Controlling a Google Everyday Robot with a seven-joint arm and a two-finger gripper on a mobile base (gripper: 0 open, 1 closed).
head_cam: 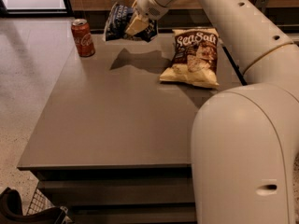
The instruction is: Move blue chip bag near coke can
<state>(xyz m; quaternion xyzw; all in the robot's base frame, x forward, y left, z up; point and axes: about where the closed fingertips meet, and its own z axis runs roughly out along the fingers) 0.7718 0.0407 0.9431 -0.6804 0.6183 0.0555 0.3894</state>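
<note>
The blue chip bag (120,21) is dark navy foil with white lettering. It hangs in the air above the far part of the grey table (112,120), its shadow on the tabletop below it. My gripper (136,24) is shut on the bag's right side and holds it up. The coke can (82,37) is red with white script and stands upright near the table's far left corner, a short way left of the lifted bag and apart from it.
A yellow-and-brown Sea Salt chip bag (194,56) lies flat on the table's far right. My white arm (243,125) fills the right side of the view. A dark wall base runs behind the table. A wire basket (44,204) is at the bottom left.
</note>
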